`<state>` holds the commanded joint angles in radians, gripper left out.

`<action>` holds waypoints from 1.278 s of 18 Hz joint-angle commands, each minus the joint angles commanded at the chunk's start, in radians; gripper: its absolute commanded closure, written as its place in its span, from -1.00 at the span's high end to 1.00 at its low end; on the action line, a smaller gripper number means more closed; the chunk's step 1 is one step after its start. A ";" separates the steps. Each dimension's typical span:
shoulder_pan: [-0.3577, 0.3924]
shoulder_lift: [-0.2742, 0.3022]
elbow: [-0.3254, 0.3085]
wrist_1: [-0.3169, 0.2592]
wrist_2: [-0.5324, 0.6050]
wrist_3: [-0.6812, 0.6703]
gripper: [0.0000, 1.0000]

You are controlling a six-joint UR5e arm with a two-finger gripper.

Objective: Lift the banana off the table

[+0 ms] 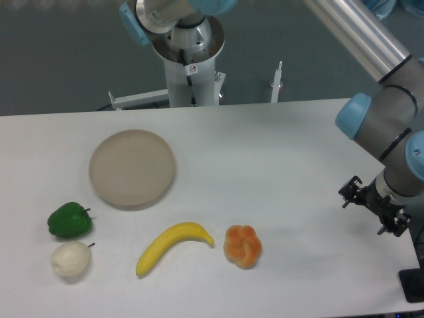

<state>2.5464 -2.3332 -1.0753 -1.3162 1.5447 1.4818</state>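
Wide white tabletop with a matte finish [278,159] fills most of the view, its far edge running against a dull grey-green floor behind. At twelve o'clock, just past that edge, the arm's white pedestal and silver-and-blue base joint [189,50] stand tall. A long silver arm tube sweeps down from the top toward three o'clock, ending in blue-capped grey joints at the right rim.

Down at four o'clock, the black two-finger gripper assembly [374,205] hangs over the table's right side. Only dark brackets and knobs show; the fingertips themselves are tucked away, so how wide they stand cannot be told. Nothing is seen in its grasp, and it sits well apart from every fruit.

Now the spread: a round, flat beige plate [132,168] lies at ten o'clock. The smooth, curved, bright yellow banana [173,246] lies flat on the table at six o'clock, its thin stem end pointing right. Just beside that tip, an orange lobed pumpkin-like fruit [242,246]. Over at eight o'clock, a glossy green bell pepper [69,220], with a whitish pear-like fruit [71,259] just below it.
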 joint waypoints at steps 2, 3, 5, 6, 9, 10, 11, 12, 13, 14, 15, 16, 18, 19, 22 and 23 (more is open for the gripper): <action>0.002 0.000 0.000 0.000 0.000 0.002 1.00; 0.002 0.000 0.000 0.000 0.000 0.000 1.00; 0.000 0.000 0.000 0.002 0.000 0.000 1.00; 0.000 0.000 0.000 0.003 0.000 0.000 1.00; 0.000 -0.002 0.006 0.002 0.000 0.002 1.00; -0.002 -0.003 0.005 0.002 0.000 0.000 1.00; -0.002 -0.002 0.003 0.002 -0.005 0.000 1.00; -0.002 -0.002 0.002 0.000 -0.015 -0.002 1.00; -0.005 0.001 -0.006 -0.002 -0.020 -0.003 1.00; -0.014 0.005 -0.011 -0.003 -0.020 -0.005 1.00; -0.023 0.014 -0.020 -0.008 -0.017 -0.011 1.00; -0.038 0.030 -0.040 -0.006 -0.020 -0.017 1.00; -0.057 0.072 -0.087 -0.005 -0.037 -0.018 1.00; -0.073 0.089 -0.107 -0.005 -0.050 -0.020 1.00; -0.139 0.144 -0.188 0.002 -0.060 -0.075 1.00; -0.165 0.147 -0.198 0.003 -0.060 -0.109 1.00</action>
<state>2.3810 -2.1860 -1.2731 -1.3131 1.4849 1.3733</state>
